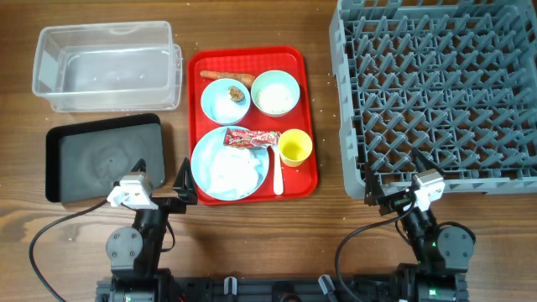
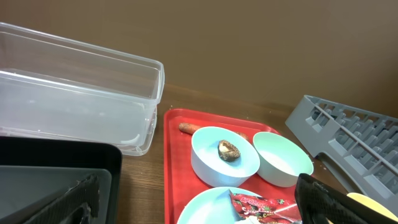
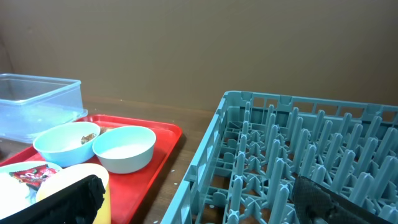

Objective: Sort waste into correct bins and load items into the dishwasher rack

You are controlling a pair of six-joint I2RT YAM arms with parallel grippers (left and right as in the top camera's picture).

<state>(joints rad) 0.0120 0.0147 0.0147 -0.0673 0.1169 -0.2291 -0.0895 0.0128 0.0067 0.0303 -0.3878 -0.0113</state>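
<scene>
Overhead and wrist views, ordered near to far. Nearest the bases, the left gripper (image 1: 161, 174) stands with its jaws wide apart and holds nothing: one finger lies over the near right corner of the shallow black tray (image 1: 52, 159), the other over the narrow strip of bare table (image 1: 327, 126) between that tray and the red serving tray (image 1: 312, 109). The right gripper (image 1: 393, 173) is likewise spread and holds nothing, straddling the near left corner of the grey dishwasher rack (image 1: 344, 101). On the near half of the serving tray rests the large pale-blue plate (image 1: 201, 164), which reaches the tray's left rim. It carries the crumpled white napkin (image 1: 231, 169) and, at its far edge, the red snack wrapper (image 1: 250, 137), whose print is too small to read. The white spoon (image 1: 277, 172) lies just beside the plate on the right, and the yellow cup (image 1: 294, 148) stands upright by the spoon's far end. Farther back sit the blue bowl (image 1: 220, 105), which holds the brown food lump (image 1: 237, 94), and the mint-white bowl (image 1: 275, 80), which holds the rice grains (image 1: 275, 99). The two bowls almost touch. The orange carrot (image 1: 226, 76) lies along the tray's far edge behind the blue bowl. The clear plastic tub (image 1: 38, 63) stands beyond the black tray, a slim gap apart. A wider band of bare wood separates the serving tray from the rack, whose far and right sides run out of view.
</scene>
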